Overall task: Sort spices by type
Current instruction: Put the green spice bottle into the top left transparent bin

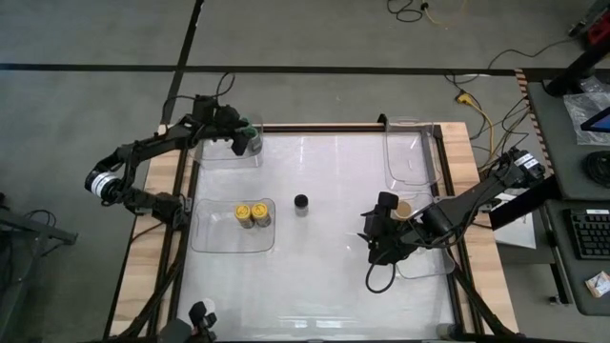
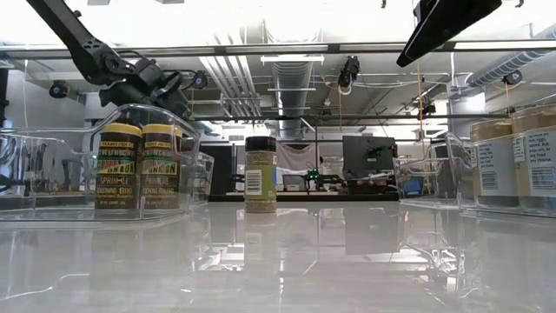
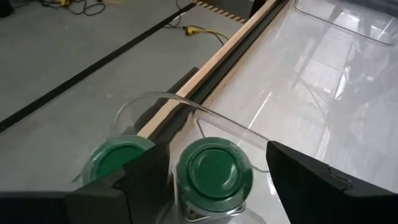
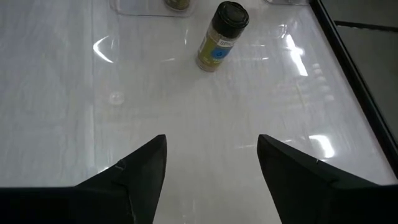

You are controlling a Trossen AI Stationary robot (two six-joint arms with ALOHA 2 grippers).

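Note:
My left gripper (image 1: 244, 139) is open over the clear tray (image 1: 221, 160) at the table's far left. Its fingers stand on either side of a green-lidded jar (image 3: 214, 177) that stands upright in the tray. A second green-lidded jar (image 3: 117, 160) stands just outside one finger (image 3: 148, 177). Two yellow-lidded jars (image 1: 252, 213) stand in the near-left tray and also show in the low view (image 2: 139, 165). A black-lidded jar (image 1: 301, 202) stands alone mid-table. My right gripper (image 1: 375, 236) is open and empty, pointing at that jar (image 4: 221, 36). Tan-lidded jars (image 2: 512, 156) stand in a right tray.
A clear tray (image 1: 412, 152) sits at the far right and another (image 1: 424, 262) under my right arm, holding a tan-lidded jar (image 1: 404, 207). The wooden table edge (image 3: 205, 68) runs just past the left tray. Bare white tabletop (image 1: 315, 276) lies near the front.

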